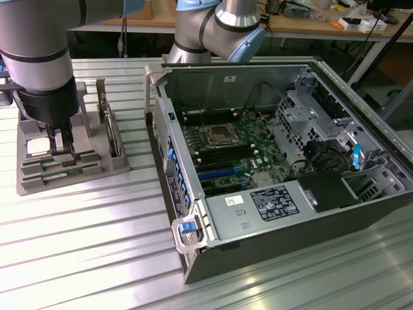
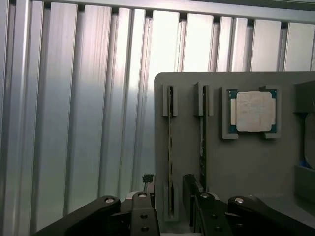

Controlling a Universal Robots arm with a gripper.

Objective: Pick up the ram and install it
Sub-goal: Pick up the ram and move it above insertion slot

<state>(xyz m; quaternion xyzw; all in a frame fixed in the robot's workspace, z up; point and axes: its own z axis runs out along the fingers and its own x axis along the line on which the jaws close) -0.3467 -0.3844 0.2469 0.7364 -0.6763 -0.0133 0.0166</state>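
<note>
gripper low over the grey holder on the ribbed surface, jaws apart, one on each side of the ram, which stands on edge in its slot. second stick just beside, processor chip past that. open computer case at the exterior view's right.

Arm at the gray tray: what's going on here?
The arm has its gripper down at the tray, jaws open on either side of one ram stick that stands on edge in its slot. It is not gripped yet. A second stick and the processor sit in the same tray. The open PC case stands at the exterior view's right, with the arm away from it.
</note>
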